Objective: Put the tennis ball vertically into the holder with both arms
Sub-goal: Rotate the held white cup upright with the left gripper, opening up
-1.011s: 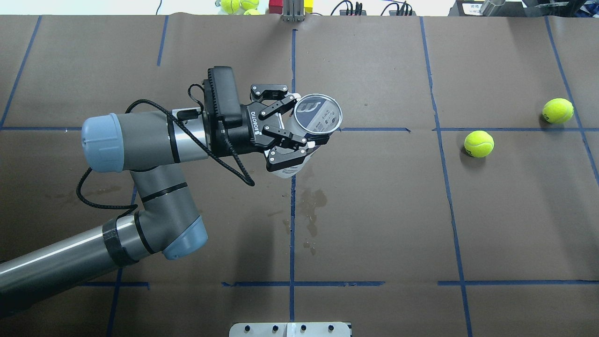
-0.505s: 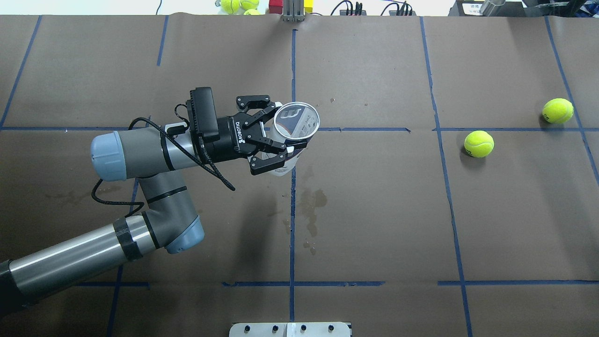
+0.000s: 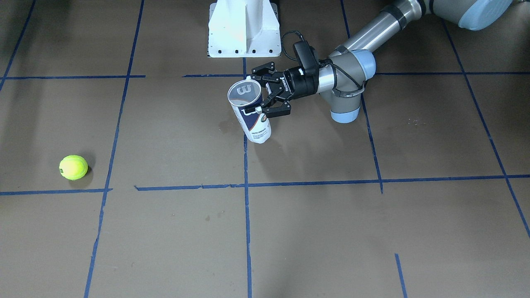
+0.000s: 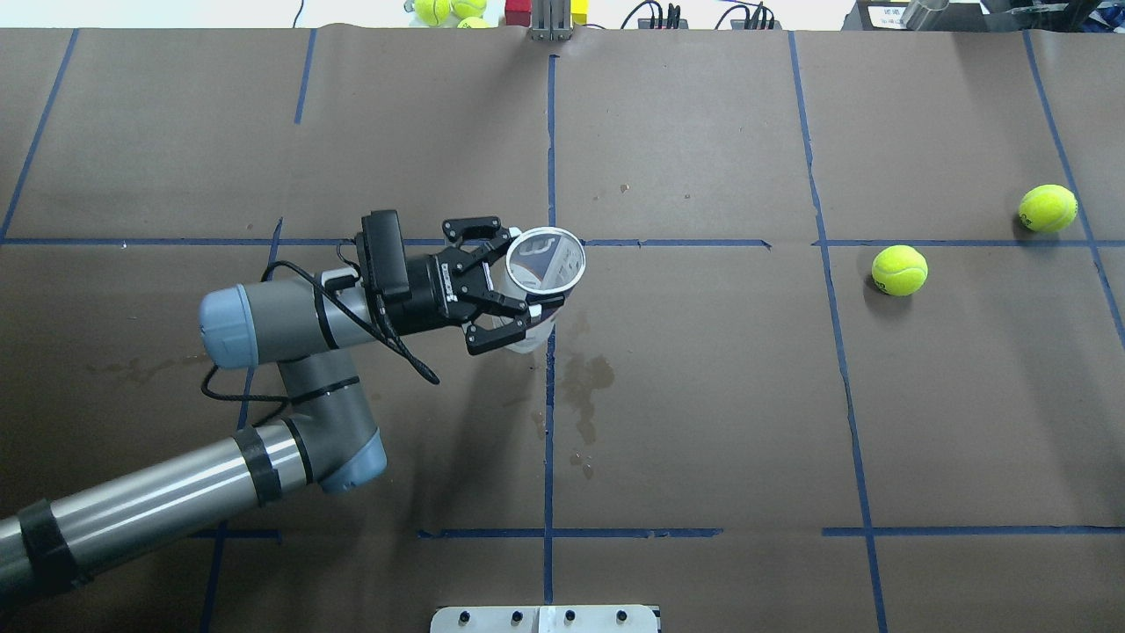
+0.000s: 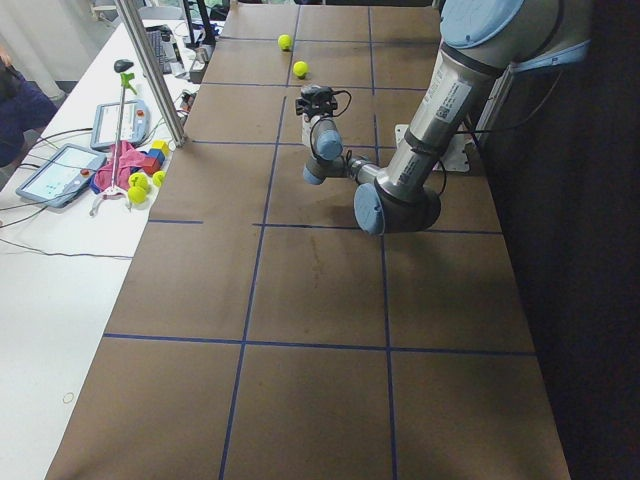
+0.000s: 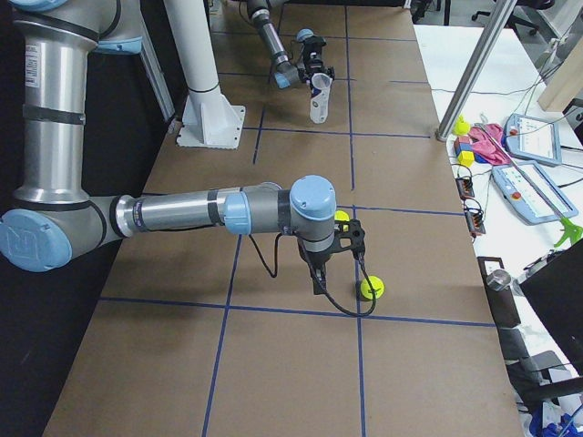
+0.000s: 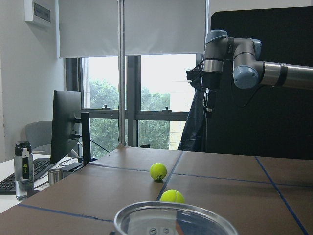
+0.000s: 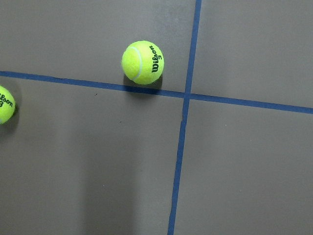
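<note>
Brown paper with a blue tape grid covers your table [image 4: 703, 396]. Closest to the robot, the left gripper [image 4: 512, 281] has its fingers clamped around the upper part of the holder [image 4: 543, 264]. The holder stands nearly upright with its open mouth up, right by the centre tape line. Further out on the right sits the nearer tennis ball [image 4: 899, 270], then the farther tennis ball [image 4: 1048, 207]. The right gripper [image 6: 317, 278] hangs above them, and honestly you can't tell how its jaws stand.

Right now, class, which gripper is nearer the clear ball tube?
Left. The left gripper grips the holder itself; the right gripper is well away along the table, by the tennis balls.
</note>
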Robot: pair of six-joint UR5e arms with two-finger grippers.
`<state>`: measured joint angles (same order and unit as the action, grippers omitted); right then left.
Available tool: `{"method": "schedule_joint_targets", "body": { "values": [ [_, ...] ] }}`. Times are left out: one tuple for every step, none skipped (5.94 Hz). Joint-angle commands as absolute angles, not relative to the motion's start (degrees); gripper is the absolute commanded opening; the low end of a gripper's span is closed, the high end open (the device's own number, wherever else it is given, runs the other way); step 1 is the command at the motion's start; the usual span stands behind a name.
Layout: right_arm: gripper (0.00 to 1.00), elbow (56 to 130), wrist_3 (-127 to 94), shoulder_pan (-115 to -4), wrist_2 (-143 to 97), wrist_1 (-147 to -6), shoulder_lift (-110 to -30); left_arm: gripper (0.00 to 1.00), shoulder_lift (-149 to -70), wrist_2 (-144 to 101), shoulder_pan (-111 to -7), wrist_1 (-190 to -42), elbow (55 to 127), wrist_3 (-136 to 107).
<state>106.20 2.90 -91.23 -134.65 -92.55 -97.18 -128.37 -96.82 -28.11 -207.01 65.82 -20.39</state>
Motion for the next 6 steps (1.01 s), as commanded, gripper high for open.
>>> {"method": "schedule_joint_targets", "body": {
  "values": [
    [1.0, 106.78, 2.99, -91.23, -134.74, -92.55, -97.21, 0.47, -128.76, -93.62, -24.71, -210.58, 64.16, -20.39],
    [1.0, 108.09, 2.9, -91.23, -134.82, -92.46, -96.68, 0.47, -128.67, -93.52, -24.7, -211.02, 64.16, -20.39],
    [1.0, 109.76, 2.9, -90.97, -135.09, -92.55, -96.16, 0.47, -128.67, -93.43, -24.78, -211.11, 64.25, -20.39],
    [1.0, 110.82, 1.94, -89.84, -137.35, -92.9, -94.59, 0.47, -128.67, -93.43, -24.79, -211.11, 64.16, -20.39],
    [1.0, 110.74, -5.46, -86.17, -137.11, -93.07, -90.83, 0.47, -128.67, -93.43, -24.79, -211.11, 64.25, -20.39],
    [1.0, 108.65, -7.36, -81.43, -136.67, -93.16, -86.01, 0.47, -128.67, -93.43, -24.79, -211.2, 64.25, -20.48]
  ]
}}
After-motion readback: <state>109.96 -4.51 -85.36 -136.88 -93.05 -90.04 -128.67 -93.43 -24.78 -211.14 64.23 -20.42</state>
